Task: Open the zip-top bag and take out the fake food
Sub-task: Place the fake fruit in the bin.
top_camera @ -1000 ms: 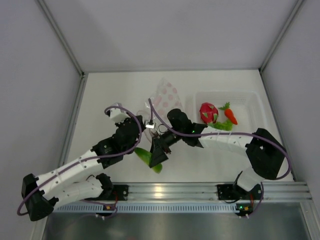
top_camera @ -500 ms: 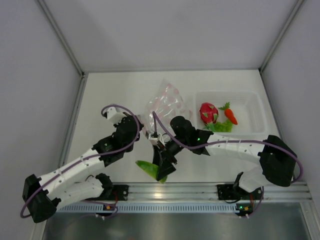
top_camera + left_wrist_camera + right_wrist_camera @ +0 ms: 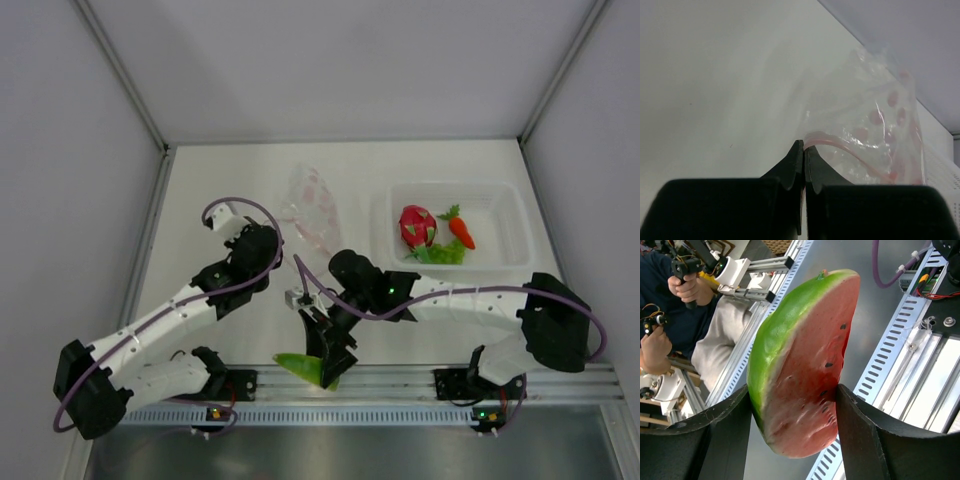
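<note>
The clear zip-top bag (image 3: 310, 212) with pink dots hangs from my left gripper (image 3: 278, 237), which is shut on its pinkish zip strip (image 3: 840, 148); the bag (image 3: 875, 125) looks empty. My right gripper (image 3: 322, 362) is shut on the melon slice (image 3: 805, 365), red flesh with green rind, and holds it over the near rail; its green rind (image 3: 298, 366) shows in the top view. The magenta dragon fruit (image 3: 416, 225), an orange piece (image 3: 461, 232) and green leafy pieces (image 3: 440, 254) lie in the white basket (image 3: 505, 200).
The rigid white basket with holes stands at the right back of the white table. An aluminium rail (image 3: 400, 380) runs along the near edge. White walls close in the left, back and right sides. A person with hand controllers (image 3: 680, 285) is beyond the rail.
My right gripper has pulled the melon slice down from beside the bag to the near rail. My left gripper has lowered the bag a little; the bag now hangs narrower.
</note>
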Available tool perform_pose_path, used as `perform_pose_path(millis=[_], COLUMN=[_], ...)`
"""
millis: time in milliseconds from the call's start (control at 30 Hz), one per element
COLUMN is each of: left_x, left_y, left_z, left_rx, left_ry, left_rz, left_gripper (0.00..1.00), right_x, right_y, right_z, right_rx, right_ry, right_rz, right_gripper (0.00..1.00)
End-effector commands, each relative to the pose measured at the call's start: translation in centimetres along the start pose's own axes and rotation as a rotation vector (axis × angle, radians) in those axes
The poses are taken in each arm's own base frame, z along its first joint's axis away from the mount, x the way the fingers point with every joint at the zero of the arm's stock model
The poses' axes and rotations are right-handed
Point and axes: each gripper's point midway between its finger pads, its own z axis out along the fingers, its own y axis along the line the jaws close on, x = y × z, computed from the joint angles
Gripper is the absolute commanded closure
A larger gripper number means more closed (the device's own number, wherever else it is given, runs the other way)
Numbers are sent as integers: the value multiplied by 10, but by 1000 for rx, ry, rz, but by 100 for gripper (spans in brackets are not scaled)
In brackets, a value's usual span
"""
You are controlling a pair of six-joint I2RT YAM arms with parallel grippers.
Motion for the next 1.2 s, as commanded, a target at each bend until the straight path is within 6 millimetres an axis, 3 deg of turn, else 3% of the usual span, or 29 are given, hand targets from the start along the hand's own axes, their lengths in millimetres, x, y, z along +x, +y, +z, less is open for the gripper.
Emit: perform_pose_path(millis=[0, 167, 400, 533, 733, 1000, 1167], left_x=[-10, -7, -5, -4, 1, 2, 3], left_y=[-4, -1, 10, 17, 21, 21, 18], left_z=[3, 6, 5, 5, 2, -3, -4], left_rx=[-13, -23, -26, -33, -22, -8, 2], left_ry=[-28, -23, -8, 5, 33, 59, 71], left_rz=[-19, -10, 16, 26, 23, 10, 3], left_gripper=[100, 100, 100, 100, 100, 100, 100], right_x=[-18, -18, -37, -50, -58, -67, -54], right_y=[13, -4, -24, -50, -72, -62, -69], right_z=[0, -4, -24, -57, -111, -189, -238], right_rx=[-24, 70, 179, 282, 397, 582, 809], right_ry=[-9, -12, -78, -154, -272, -447, -520], right_rz=[-129, -80, -52, 30, 115, 161, 279], right_gripper=[83, 83, 84, 84, 84, 83, 83])
